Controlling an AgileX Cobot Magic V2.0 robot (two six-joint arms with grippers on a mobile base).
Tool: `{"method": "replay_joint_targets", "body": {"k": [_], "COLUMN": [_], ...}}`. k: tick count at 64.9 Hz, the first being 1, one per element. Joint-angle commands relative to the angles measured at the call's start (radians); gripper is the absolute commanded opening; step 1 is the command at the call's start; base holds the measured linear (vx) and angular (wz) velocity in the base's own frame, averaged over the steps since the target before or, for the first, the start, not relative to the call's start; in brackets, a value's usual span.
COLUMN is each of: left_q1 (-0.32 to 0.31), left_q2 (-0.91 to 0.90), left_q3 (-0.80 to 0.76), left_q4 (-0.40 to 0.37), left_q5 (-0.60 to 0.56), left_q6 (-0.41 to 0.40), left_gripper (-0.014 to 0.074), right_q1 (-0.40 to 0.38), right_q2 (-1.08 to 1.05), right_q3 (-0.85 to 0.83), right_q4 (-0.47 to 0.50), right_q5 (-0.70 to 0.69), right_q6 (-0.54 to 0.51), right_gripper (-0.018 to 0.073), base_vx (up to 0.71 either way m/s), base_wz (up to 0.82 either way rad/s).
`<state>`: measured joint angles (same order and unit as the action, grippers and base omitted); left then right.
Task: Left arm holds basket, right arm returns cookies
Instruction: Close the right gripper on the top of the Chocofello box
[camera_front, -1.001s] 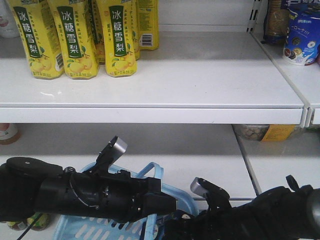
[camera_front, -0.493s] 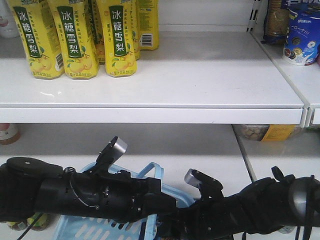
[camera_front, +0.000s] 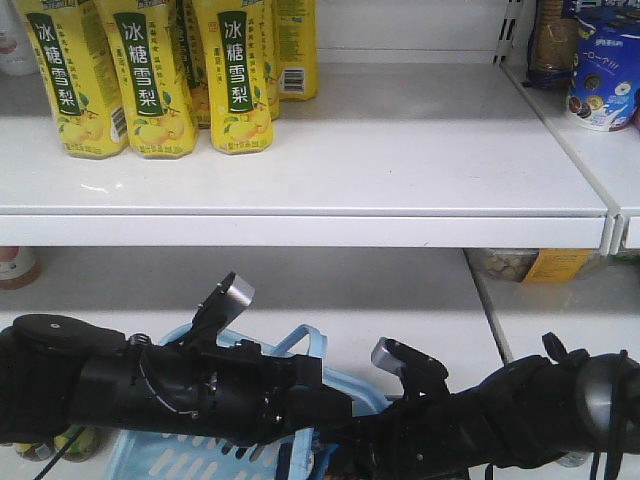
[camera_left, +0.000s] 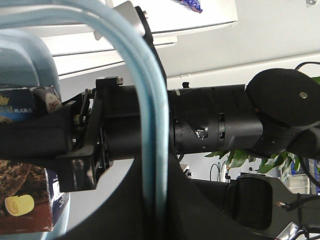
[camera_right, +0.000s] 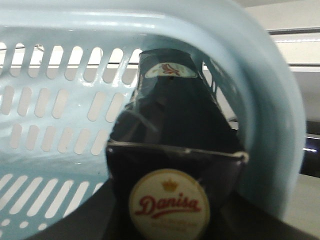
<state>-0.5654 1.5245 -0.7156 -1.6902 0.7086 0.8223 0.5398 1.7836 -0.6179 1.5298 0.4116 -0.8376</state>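
Observation:
The light blue basket (camera_front: 150, 455) hangs in front of the lower shelf. Its pale blue loop handle (camera_left: 152, 125) runs through the jaws of my left gripper (camera_left: 155, 210), which is shut on it. The left arm (camera_front: 150, 385) enters from the left above the basket. The right arm (camera_front: 520, 410) reaches in from the right, and its gripper (camera_right: 170, 220) is down inside the basket (camera_right: 55, 115). The dark navy cookies carton (camera_right: 170, 130), with a round red-white logo, sits between the right fingers, which close against its sides. The carton also shows in the left wrist view (camera_left: 22, 200).
Several yellow drink bottles (camera_front: 150, 80) stand at the back left of the white upper shelf (camera_front: 400, 150). A blue-and-white round cookie package (camera_front: 603, 85) stands on the shelf to the right. The lower shelf (camera_front: 400, 290) lies behind the arms.
The right arm has moved up and slightly left over the last second, then nearly stopped. The left arm and basket have held still.

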Motion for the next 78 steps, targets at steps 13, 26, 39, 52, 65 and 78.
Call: {"method": "replay_joint_targets", "body": {"k": [13,26,39,52,65,78], "left_q1": [-0.001,-0.001,-0.001,-0.001,-0.001,-0.001], "left_q2": [-0.035,-0.035,-0.035,-0.035,-0.035,-0.035], "left_q3": [-0.028,-0.028,-0.028,-0.028,-0.028,-0.028], "left_q4": [-0.085,-0.085,-0.085,-0.085,-0.085,-0.085], "left_q5": [0.043,0.043,0.043,0.043,0.043,0.043], "left_q6": [0.021,0.021,0.021,0.021,0.021,0.021], "left_gripper": [-0.0006,-0.0006,-0.0006,-0.0006,-0.0006,-0.0006], "right_q1": [-0.001,-0.001,-0.001,-0.031,-0.133,-0.206], "right_q2": [-0.081,-0.125,-0.142,-0.142,-0.142,-0.145], "right_q3": [-0.016,-0.016,-0.013,-0.013,-0.013,-0.013], "right_q4": [0.001,-0.008,-0.025,-0.025,-0.027,-0.045], "right_q5": [0.004,-0.015,-0.011,0.005,0.115,0.239], "right_q6": [-0.019,-0.018,-0.010,-0.010,-0.011,-0.016], "right_gripper": [0.0170,0.0173,0.0175,0.0175,0.0178,0.0178], "base_vx": [0.00,0.00,0.00,0.00,0.00,0.00], "base_wz": [0.00,0.00,0.00,0.00,0.00,0.00]}}
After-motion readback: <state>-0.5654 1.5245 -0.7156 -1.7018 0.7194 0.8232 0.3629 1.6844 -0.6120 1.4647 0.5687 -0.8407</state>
